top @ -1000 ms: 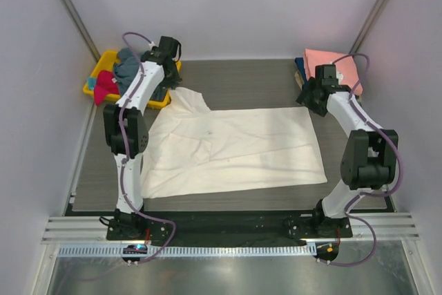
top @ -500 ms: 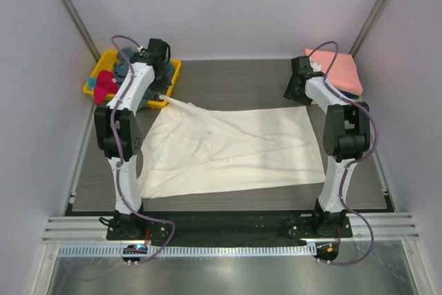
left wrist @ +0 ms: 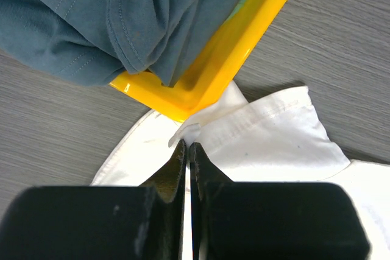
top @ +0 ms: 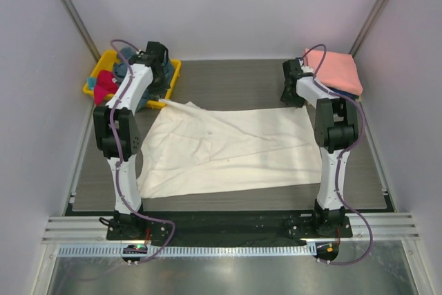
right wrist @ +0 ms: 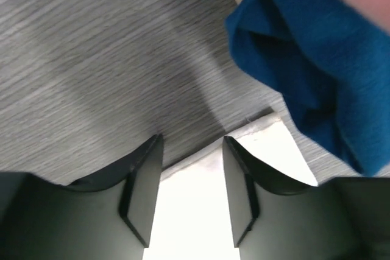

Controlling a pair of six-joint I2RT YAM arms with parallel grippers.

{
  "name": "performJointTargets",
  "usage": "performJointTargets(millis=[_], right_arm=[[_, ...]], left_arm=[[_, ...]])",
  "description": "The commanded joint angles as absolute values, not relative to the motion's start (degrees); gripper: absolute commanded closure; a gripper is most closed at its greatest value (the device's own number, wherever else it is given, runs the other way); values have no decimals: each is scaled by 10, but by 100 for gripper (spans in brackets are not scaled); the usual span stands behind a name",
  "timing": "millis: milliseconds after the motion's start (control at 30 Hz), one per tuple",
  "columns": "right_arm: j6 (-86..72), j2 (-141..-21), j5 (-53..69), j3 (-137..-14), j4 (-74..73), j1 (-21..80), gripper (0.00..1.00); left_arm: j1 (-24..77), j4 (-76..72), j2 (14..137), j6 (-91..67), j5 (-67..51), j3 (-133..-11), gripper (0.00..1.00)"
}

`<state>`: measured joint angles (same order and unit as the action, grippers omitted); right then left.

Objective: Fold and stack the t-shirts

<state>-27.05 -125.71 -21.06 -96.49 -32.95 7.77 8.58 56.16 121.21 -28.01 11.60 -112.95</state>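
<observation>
— Where does the cream-white t-shirt (top: 235,146) lie?

— Spread wide over the middle of the grey table (top: 235,77), rumpled on its left half and smoother on its right. Its far-left corner is drawn out to a point towards the yellow bin (left wrist: 244,47).

— And the left gripper (left wrist: 186,146)?

— Its jaws are pressed together on the white cloth at that corner, just beside the bin's corner (a small flap of fabric stands up right at the fingertips). A grey-blue t-shirt (left wrist: 109,10) spills over the bin's rim above it, and from overhead a magenta t-shirt (top: 105,82) shows in the same bin.

— The right gripper (right wrist: 192,141)?

— It is low at the shirt's far-right corner. The jaws stand apart with the hem running between them, and neither finger clamps the cloth. The corner's tip lies just past the right-hand finger.

— What sits next to it?

— A blue t-shirt (right wrist: 304,59), bunched just beyond that corner, with a folded salmon-pink t-shirt (top: 335,67) on top of it at the table's far-right corner
</observation>
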Motion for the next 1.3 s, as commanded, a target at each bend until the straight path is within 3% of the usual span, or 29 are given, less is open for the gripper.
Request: performJointTargets(millis=[0,100,300,333,400,567,667,1000,1267], right_arm=[[-283,-1252,-227,-948,-329,87,52],[-283,-1255,-228,-930,-322,88,70],[-292,-1240,-226,-892,-311,89,92],[-294,-1231,-223,-881,-310,89,91],[-296,-1223,-229,-875,-307,88,74],[-281,-1197,-243,-891,-308,76,48],[-275,-1187,-250,-912,-320,72,40],[-266,-1168,-252,-930,-347,70,30],[-265,-1159,-244,-925,-352,65,29]], left_arm=[[78,556,1179,-273,106,-1129,100],[78,555,1179,-273,105,-1126,100],[78,553,1179,-273,108,-1121,100],[77,554,1179,-273,108,-1121,100],[78,553,1179,-273,107,-1121,100],[78,552,1180,-274,108,-1119,100],[78,553,1179,-273,109,-1118,100],[77,551,1180,-274,105,-1115,100],[78,551,1179,-274,104,-1114,100]])
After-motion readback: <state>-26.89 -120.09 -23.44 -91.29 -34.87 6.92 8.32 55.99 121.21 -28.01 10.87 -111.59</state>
